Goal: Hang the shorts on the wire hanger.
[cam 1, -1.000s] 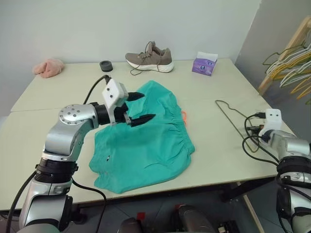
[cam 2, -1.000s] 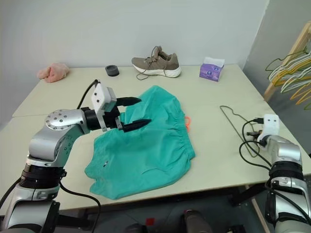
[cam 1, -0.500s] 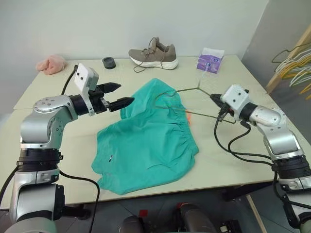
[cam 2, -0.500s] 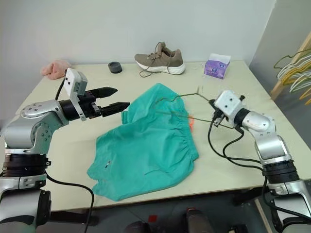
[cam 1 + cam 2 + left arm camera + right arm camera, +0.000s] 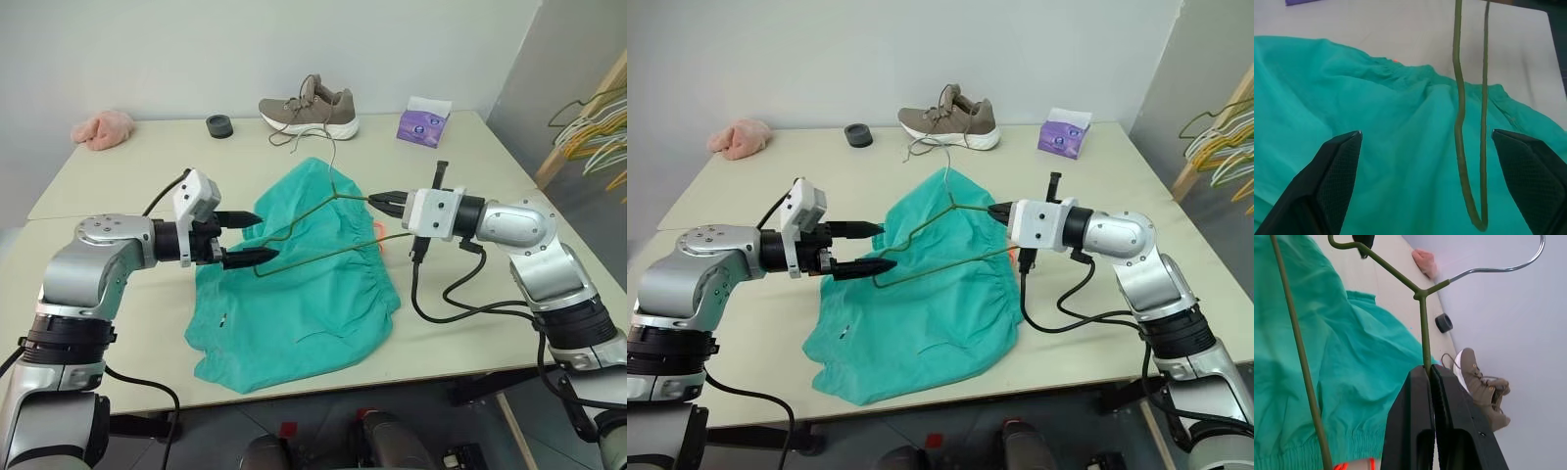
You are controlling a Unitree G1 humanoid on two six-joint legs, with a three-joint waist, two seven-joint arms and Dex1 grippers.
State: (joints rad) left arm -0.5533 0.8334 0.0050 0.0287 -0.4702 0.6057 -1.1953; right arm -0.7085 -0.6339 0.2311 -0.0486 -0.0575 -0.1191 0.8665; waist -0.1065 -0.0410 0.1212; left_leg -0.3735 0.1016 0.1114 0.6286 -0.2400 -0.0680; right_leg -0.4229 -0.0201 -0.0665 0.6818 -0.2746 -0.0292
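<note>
Holding the wire hanger (image 5: pixel 312 230) aloft, my right gripper (image 5: pixel 384 198) is pinched tight on one sloping arm of it, just below the neck. The hanger hangs tilted in the air ahead of those fingertips, hook (image 5: pixel 1508 264) upward, its far corner reaching across to my left gripper (image 5: pixel 257 237). That left gripper is spread wide, and the hanger's rounded corner (image 5: pixel 1476 223) sits between its two fingers without touching either. Directly beneath both grippers, the teal shorts (image 5: pixel 294 284) lie flat on the table (image 5: pixel 460 147), orange drawstring (image 5: pixel 375 233) poking out just below my right wrist.

I judge this the handover step: the hanger is raised and offered, not yet threaded. Next, I think, my left fingers should close on that corner to steady the wire.

A second ago the hanger lay flat on the table at my far right and my right hand was low beside it; since then it has been lifted and swung over the shorts.
</note>
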